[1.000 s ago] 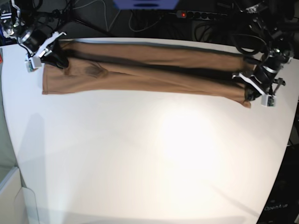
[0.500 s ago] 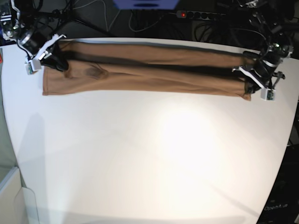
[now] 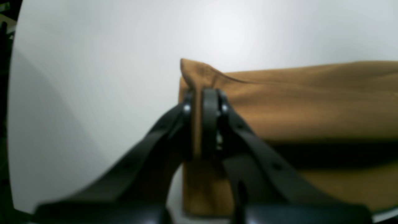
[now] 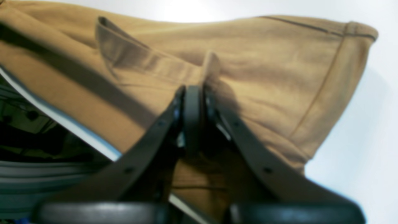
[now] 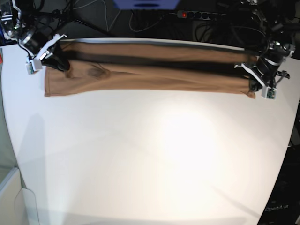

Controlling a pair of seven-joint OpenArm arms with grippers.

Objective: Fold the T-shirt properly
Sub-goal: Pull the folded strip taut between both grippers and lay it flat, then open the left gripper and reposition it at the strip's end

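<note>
The T-shirt (image 5: 150,70) lies stretched in a long strip at the far edge of the white surface (image 5: 140,154). Both jaws are pinched tight on cloth, one at each end. Next, I think, lay the cloth down and let go.

This looks like a robotics lab: a bare white table (image 5: 140,154) stands before a dark backdrop of tangled black cables (image 5: 98,16) and a power strip (image 5: 201,14) with a lit red switch, with two camera-fitted robot arms mounted at its far corners.
</note>
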